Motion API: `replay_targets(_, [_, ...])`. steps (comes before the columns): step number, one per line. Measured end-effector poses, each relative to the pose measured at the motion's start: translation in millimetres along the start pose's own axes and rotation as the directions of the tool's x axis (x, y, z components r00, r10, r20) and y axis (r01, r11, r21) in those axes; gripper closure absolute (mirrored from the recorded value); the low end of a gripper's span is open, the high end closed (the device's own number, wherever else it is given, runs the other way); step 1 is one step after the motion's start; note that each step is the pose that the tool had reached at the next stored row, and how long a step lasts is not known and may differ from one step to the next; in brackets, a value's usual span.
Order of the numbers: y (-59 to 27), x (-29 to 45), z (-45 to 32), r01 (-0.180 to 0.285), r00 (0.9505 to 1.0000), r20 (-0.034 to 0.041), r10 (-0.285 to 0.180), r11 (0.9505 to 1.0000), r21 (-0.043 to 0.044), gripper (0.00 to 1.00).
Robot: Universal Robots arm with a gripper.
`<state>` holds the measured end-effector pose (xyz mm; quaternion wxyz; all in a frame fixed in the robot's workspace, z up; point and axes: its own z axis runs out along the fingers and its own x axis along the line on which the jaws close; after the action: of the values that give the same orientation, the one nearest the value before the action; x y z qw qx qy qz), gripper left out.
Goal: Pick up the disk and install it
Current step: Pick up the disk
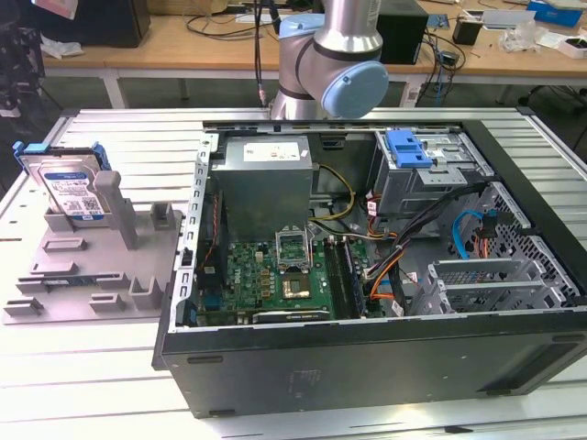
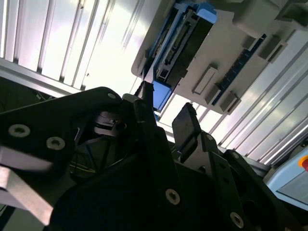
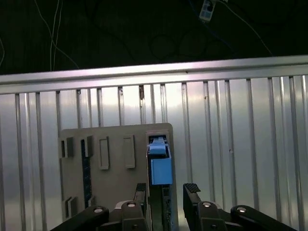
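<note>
Work surface: slatted aluminium table [image 1: 101, 385], pale grey, grooved along its length. Behind it stands a long wooden workbench [image 1: 174, 41] on white legs [image 1: 115, 92], strewn with cables [image 1: 220, 18] and small boxes. Dark floor [image 1: 183, 92] lies between the two. In the first wrist view, loose cables [image 3: 55, 38] lie on it. Bright light glares off the slats [image 2: 110, 48].

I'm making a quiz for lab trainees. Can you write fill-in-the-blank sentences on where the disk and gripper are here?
1. The disk stands in a grey holder at the exterior view's ____ of the case.
2. The disk's plastic frame is ____ in colour.
3. In the first wrist view, the gripper is ____ and holds nothing.

Missing words: left; blue; open.
</note>
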<state>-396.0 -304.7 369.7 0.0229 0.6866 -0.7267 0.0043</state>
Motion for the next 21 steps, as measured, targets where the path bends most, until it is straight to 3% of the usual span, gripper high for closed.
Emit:
replay_targets(12, [0.8,0.0,1.2,0.002,1.0000,-0.0001,-0.002,1.0000,0.0015,0.56])
replay_targets(21, [3.1,-0.1,6.4,0.002,1.0000,0.0000,-0.002,1.0000,0.0017,0.56])
